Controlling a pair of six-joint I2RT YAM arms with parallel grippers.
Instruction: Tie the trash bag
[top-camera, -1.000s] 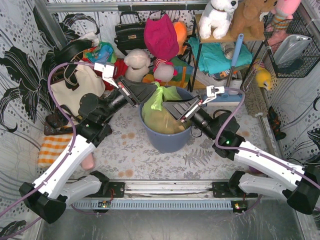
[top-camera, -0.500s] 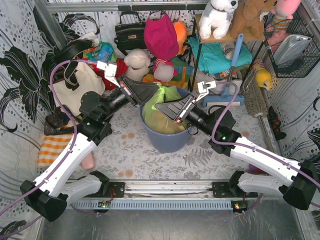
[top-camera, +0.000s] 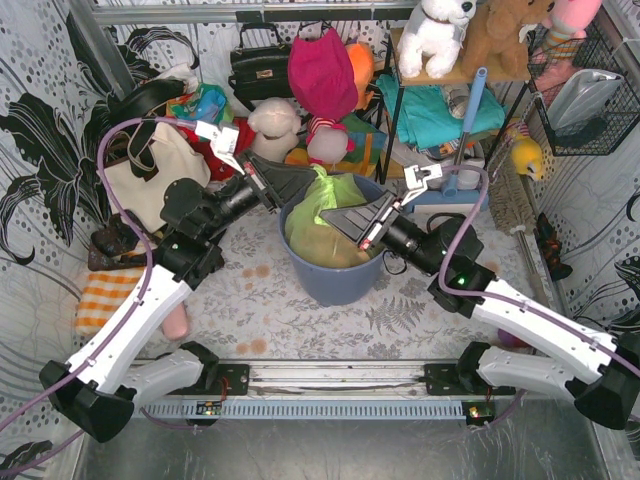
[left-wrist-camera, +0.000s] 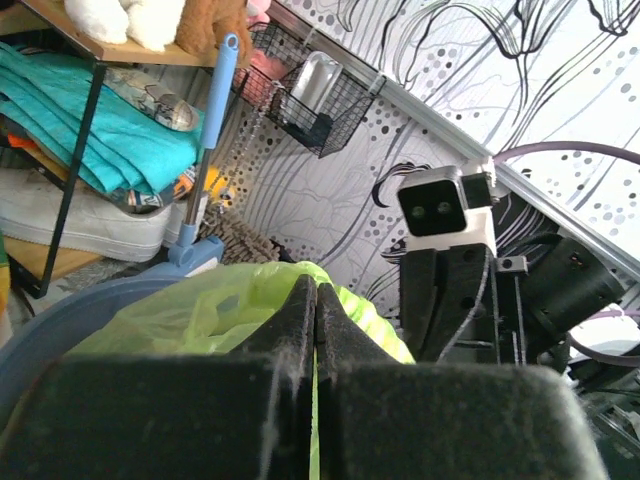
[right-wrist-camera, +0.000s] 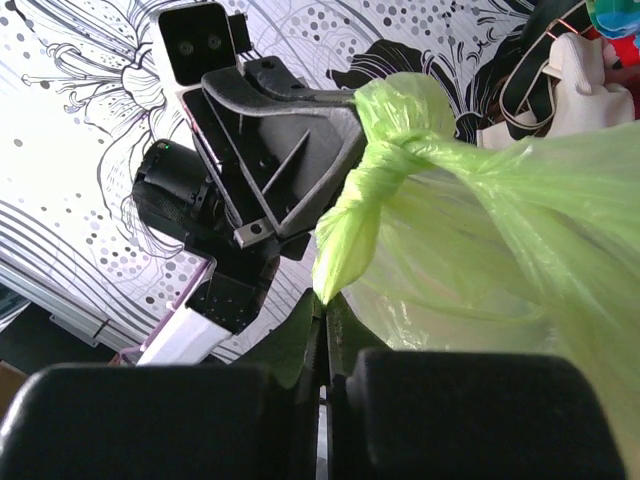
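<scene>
The trash bag, thin light-green plastic with brown paper showing through, sits in a round blue-grey bin. My left gripper is shut on a strip of the bag at its gathered top; in the left wrist view green film runs between the closed fingertips. My right gripper comes in from the right, just below and beside the left one. In the right wrist view a twisted knot shows in the bag's neck, and my right gripper is shut on the tip of the hanging green tail.
A cream tote bag with black straps leans at the left. Stuffed toys and a black handbag crowd the back. A shelf with teal cloth and a blue-handled mop stand back right. An orange checked cloth lies near left.
My right gripper has gone from open to shut, closing on the bag's green tail. Both arms shifted slightly around the bag's top; the left gripper stayed shut.
</scene>
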